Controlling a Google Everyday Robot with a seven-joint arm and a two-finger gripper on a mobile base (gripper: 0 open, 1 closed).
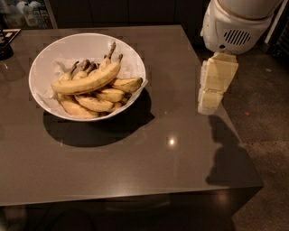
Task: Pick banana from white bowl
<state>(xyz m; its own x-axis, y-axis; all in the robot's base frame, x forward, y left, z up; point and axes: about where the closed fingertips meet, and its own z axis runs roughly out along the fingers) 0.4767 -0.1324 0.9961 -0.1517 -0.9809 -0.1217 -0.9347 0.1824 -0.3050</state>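
The white bowl [49, 58] stands on the left half of the dark table [171, 180]. The banana [88, 81], long, curved and yellow with a brownish stem pointing up and right, lies across the top of several shorter bananas [97, 103] in the bowl. My gripper [212, 97] hangs from the white arm [237, 27] at the right, above the table's right edge, well to the right of the bowl and apart from it. It holds nothing that I can see.
A dark object [5, 45] sits at the table's far left corner. The table's right edge [235, 131] runs below the gripper, with speckled floor [266, 135] beyond. Shelving with bottles [22, 13] stands at the back left.
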